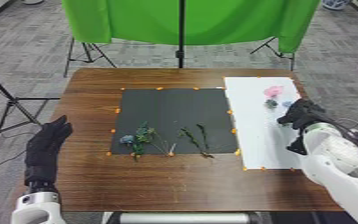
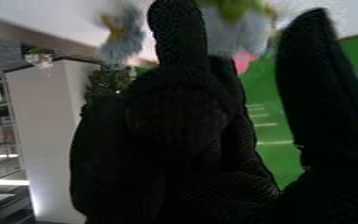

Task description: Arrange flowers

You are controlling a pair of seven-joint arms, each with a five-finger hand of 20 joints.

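My right hand (image 1: 307,116), fingers spread, seems to be placing flowers (image 1: 273,91) on the white sheet (image 1: 257,132). Next, I'd fetch a green stem (image 1: 192,138).

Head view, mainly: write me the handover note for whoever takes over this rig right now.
Left hand: open, by the table's left edge, holding nothing.
Right hand: over the white sheet; I can't tell whether it grips anything.
Done: a pink flower and a green sprig are on the white sheet's far part. A pale blue flower is beside the right hand, perhaps not yet placed.
Left: on the dark mat, a blue flower with greenery, plus green stems, probably all to be arranged.
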